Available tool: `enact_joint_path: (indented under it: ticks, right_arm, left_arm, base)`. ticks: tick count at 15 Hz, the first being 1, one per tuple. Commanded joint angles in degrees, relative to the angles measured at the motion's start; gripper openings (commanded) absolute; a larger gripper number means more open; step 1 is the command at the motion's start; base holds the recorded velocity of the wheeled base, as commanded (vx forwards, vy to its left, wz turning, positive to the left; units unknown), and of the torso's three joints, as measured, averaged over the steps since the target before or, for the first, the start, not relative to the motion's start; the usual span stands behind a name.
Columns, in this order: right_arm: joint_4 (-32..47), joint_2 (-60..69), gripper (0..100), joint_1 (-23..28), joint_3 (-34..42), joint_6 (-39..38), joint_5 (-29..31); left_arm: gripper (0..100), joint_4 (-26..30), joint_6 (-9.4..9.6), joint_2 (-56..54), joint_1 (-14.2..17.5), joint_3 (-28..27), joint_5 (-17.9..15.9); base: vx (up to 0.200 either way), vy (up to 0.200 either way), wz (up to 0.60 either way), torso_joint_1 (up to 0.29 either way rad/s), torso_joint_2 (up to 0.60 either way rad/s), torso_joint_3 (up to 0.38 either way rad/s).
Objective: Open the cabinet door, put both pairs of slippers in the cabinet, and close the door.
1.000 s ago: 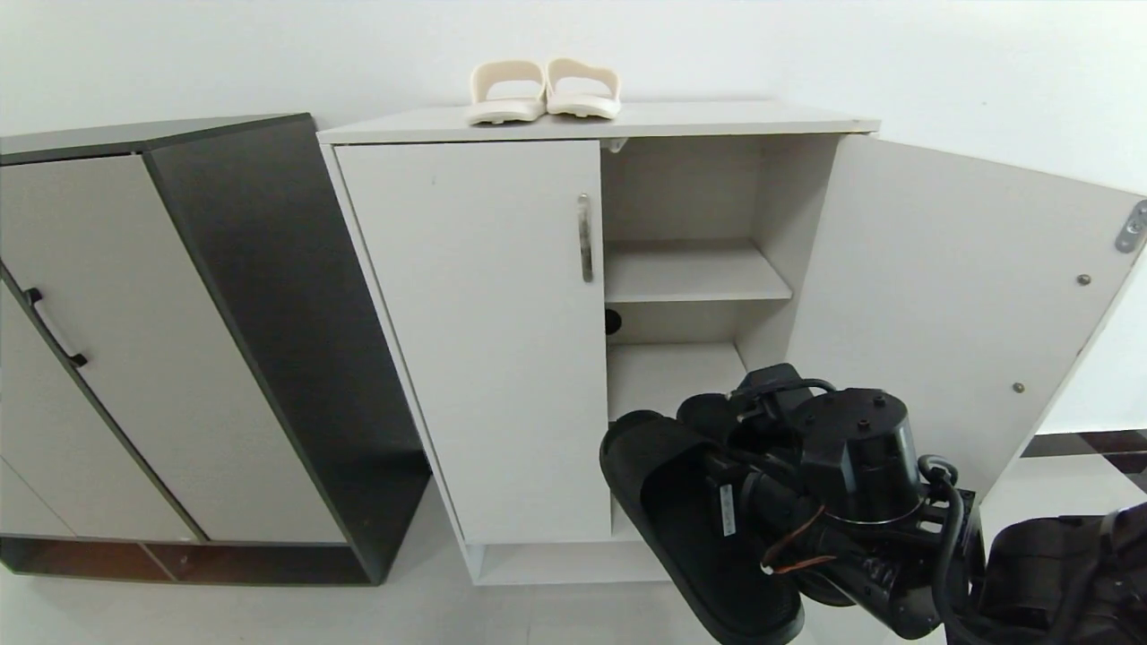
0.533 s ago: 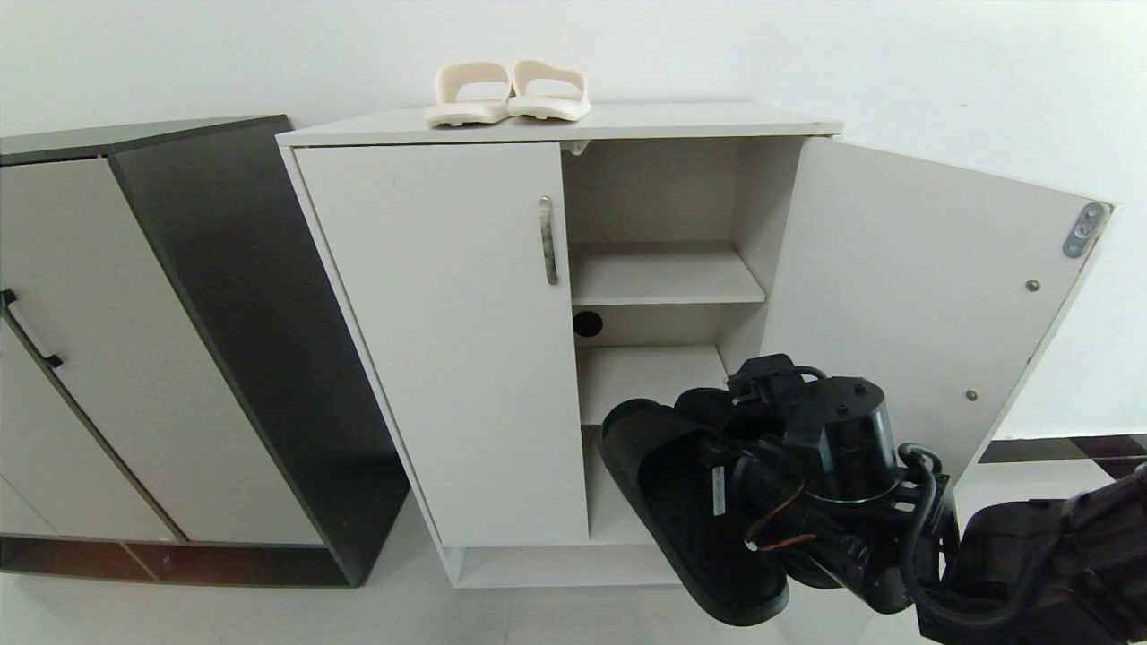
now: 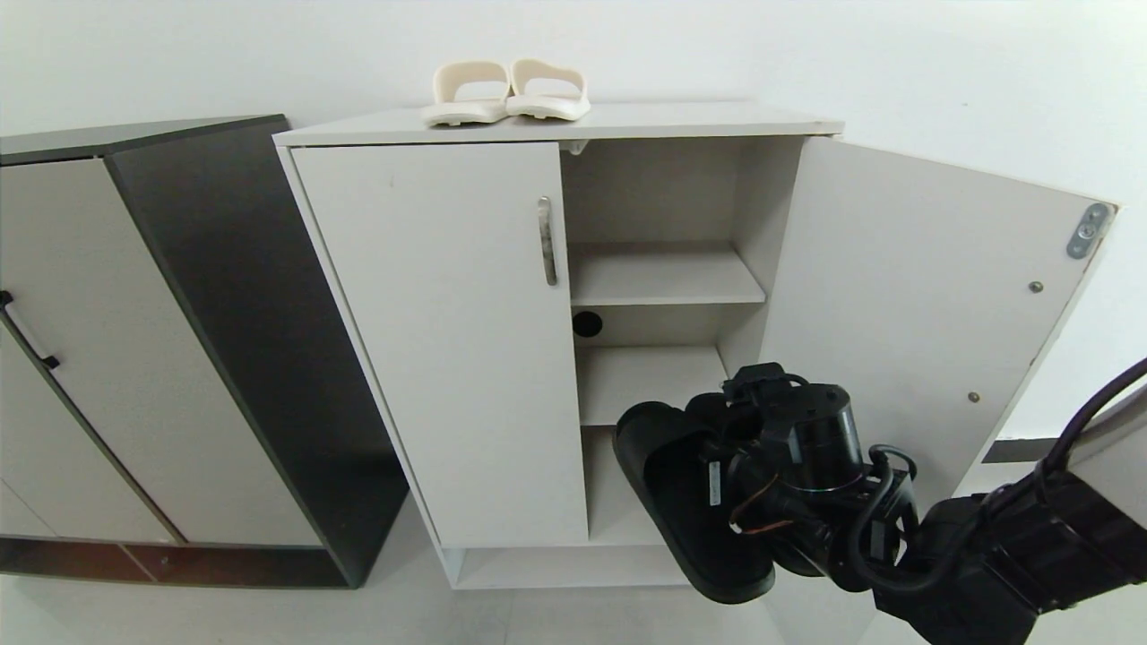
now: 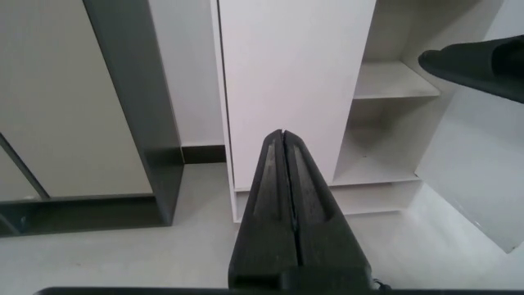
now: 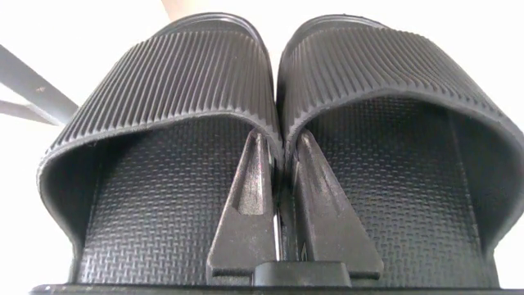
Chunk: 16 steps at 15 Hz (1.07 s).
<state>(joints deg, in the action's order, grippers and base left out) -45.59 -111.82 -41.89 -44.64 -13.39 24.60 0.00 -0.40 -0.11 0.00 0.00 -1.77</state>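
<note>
The white cabinet [image 3: 717,116] stands against the wall. Its left door [image 3: 439,340] is closed and its right door [image 3: 905,313] is swung wide open, baring an upper shelf [image 3: 663,273], a middle shelf [image 3: 645,381] and a bottom compartment. Just beside it on the left stands a dark cabinet [image 3: 242,340] with its doors shut.

The pair of black slippers [image 3: 690,502] hangs in the air in front of the open half, level with the bottom compartment and resting on no shelf. The right gripper [image 5: 280,147] holds the pair: one finger reaches under each strap, and the two pinch the slippers' adjoining inner sides together. The pair of cream slippers [image 3: 506,91] sits side by side on the cabinet's top, above the closed door.

The left gripper [image 4: 282,135] has its fingers pressed together with nothing between them. It is well above the floor and points toward the closed door. A slim metal handle [image 3: 544,242] runs upright along that door's inner edge.
</note>
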Motion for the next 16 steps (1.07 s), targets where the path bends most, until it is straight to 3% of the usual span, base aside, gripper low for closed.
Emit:
enact_joint_path:
  ticks: [1,16]
  right_arm:
    - [0.0,-0.8,0,0.7,0.0,0.0,0.0]
    - [-0.1,-1.5,0,4.4,0.1,0.4,0.0]
  left_arm:
    - [0,0.0,-0.04,0.2,0.0,0.0,0.0]
    - [0,0.0,-0.13,0.1,0.0,0.0,0.1]
  base:
    - [0.000,0.000,0.00,0.000,0.00,0.000]
    - [0.000,0.000,0.00,0.000,0.00,0.000]
